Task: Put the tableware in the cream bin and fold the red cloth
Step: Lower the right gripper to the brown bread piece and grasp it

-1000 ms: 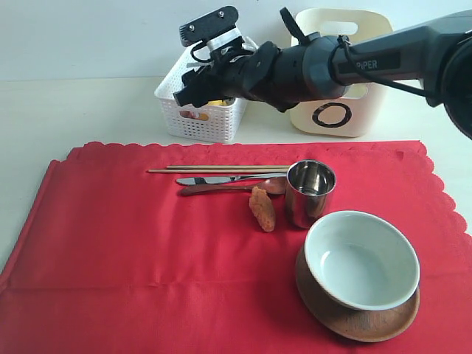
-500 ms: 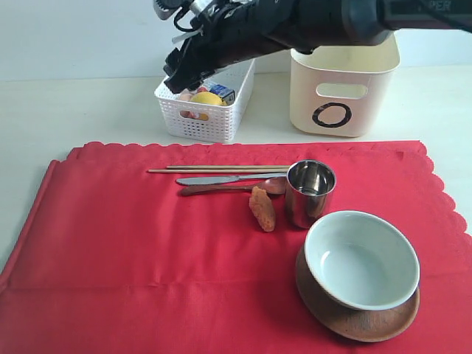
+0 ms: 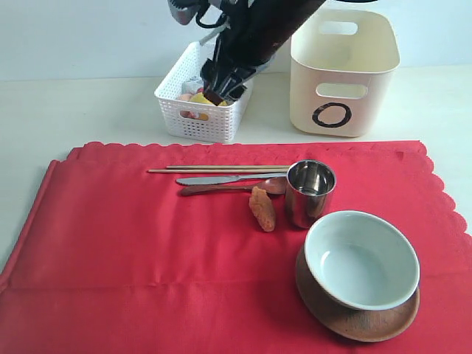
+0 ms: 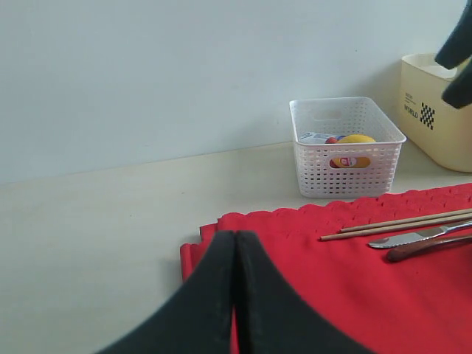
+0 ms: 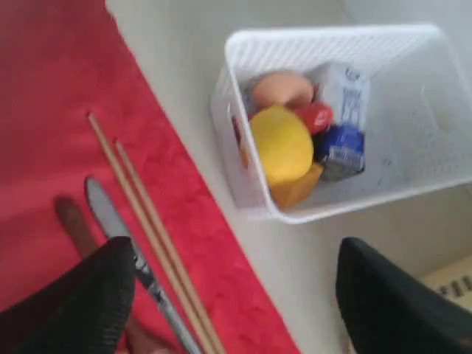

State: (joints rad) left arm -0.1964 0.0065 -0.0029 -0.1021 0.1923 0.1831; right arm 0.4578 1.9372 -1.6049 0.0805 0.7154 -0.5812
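The red cloth (image 3: pixel 140 251) lies flat on the table. On it are the chopsticks (image 3: pixel 221 169), the knife (image 3: pixel 214 180), the dark spoon (image 3: pixel 228 189), the steel cup (image 3: pixel 310 193) and the pale bowl (image 3: pixel 361 259) sitting on the wooden plate (image 3: pixel 361 324). The cream bin (image 3: pixel 344 74) stands behind the cloth. My right gripper (image 3: pixel 225 88) hangs open and empty in front of the white basket, above the table between basket and cloth; its wrist view shows the chopsticks (image 5: pixel 144 214) and knife (image 5: pixel 110 221) below. My left gripper (image 4: pixel 234 237) is shut and empty, well above the table, facing the cloth's (image 4: pixel 413 295) corner.
A white perforated basket (image 3: pixel 193 116) with a lemon (image 5: pixel 280 144), an egg and cartons stands left of the cream bin. An orange-brown piece of food (image 3: pixel 262 209) lies on the cloth beside the cup. Bare table runs left of the cloth.
The right arm has swung from lying across the back of the scene to pointing down, bringing its open gripper to the front of the white basket. Nothing on the cloth has moved.
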